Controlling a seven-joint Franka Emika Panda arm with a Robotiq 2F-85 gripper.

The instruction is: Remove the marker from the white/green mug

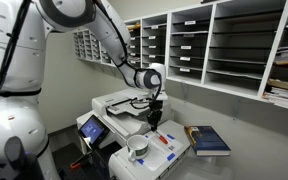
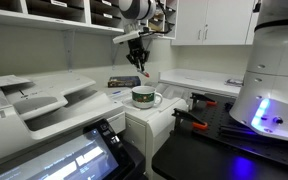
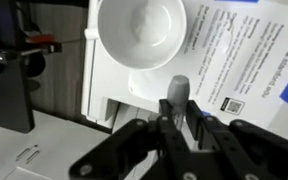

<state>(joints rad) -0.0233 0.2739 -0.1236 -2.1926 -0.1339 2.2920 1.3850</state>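
The white/green mug stands on the white surface beside the printer. It also shows in an exterior view and at the top of the wrist view, where its inside looks pale and empty. My gripper hangs above and just beside the mug. It is shut on the marker, a thin stick whose grey end pokes out between the fingers. A red end shows below the fingers in an exterior view. The marker is clear of the mug.
A dark blue book lies apart from the mug on another surface. A large printer with a touch screen stands next to it. Wall shelves hold paper. A printed sheet lies by the mug.
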